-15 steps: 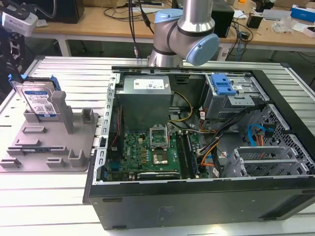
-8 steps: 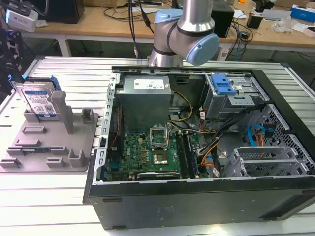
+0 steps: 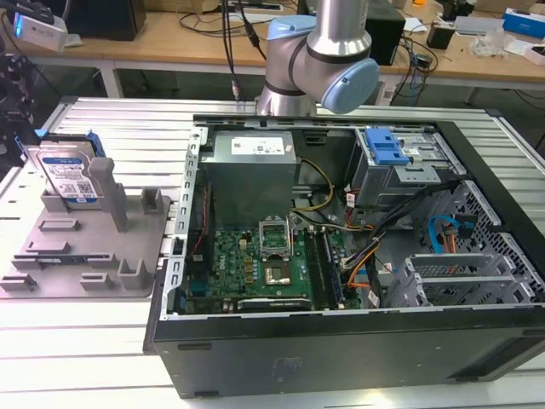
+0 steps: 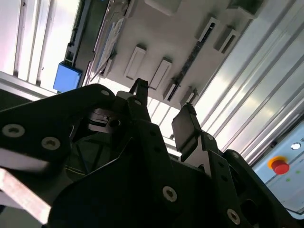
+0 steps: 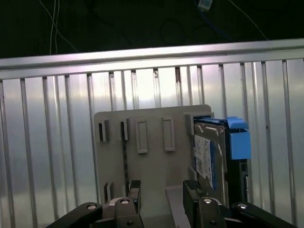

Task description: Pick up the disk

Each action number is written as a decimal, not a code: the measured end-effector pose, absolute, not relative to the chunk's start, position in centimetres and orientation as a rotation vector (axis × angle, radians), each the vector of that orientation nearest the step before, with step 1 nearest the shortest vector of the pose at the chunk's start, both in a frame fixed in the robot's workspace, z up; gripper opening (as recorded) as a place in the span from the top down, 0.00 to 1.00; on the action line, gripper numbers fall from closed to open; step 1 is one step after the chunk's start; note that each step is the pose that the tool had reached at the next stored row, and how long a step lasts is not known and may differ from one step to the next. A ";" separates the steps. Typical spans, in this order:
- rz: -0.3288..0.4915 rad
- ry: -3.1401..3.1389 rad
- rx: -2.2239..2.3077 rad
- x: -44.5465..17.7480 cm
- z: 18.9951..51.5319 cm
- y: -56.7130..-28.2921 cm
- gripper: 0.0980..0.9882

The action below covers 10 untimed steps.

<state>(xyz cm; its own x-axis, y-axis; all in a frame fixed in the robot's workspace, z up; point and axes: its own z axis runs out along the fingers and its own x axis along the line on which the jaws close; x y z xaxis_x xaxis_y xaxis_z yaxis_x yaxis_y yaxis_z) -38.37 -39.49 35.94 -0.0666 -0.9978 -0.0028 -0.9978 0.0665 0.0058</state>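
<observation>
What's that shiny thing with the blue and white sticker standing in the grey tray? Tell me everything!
The disk is a flat silver metal rectangle with a blue-and-white label and a blue rail along one side. It stands upright on its edge in a slot of the grey holder tray, at the exterior view's left of the open computer case. The open pincer hangs apart from it, not touching.

I saw the disk standing upright on its edge in a slot at one corner of the grey holder, at the exterior view's left. It was flat silver metal, with a blue-and-white label and a blue side rail.
</observation>
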 end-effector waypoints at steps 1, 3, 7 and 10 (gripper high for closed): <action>-0.010 -2.293 2.145 -38.4 35.9 -39.5 0.57; -0.010 -2.292 2.145 -38.4 35.9 -39.5 0.57; 0.007 -2.284 2.141 -38.4 35.9 -37.5 0.57; 0.012 -2.264 2.156 -38.4 35.9 -35.1 0.57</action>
<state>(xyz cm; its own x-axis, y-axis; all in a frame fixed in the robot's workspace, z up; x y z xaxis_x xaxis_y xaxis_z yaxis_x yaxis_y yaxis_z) -38.40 -35.06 35.93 -0.0487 -0.9987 0.0160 -0.9988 0.0487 0.0047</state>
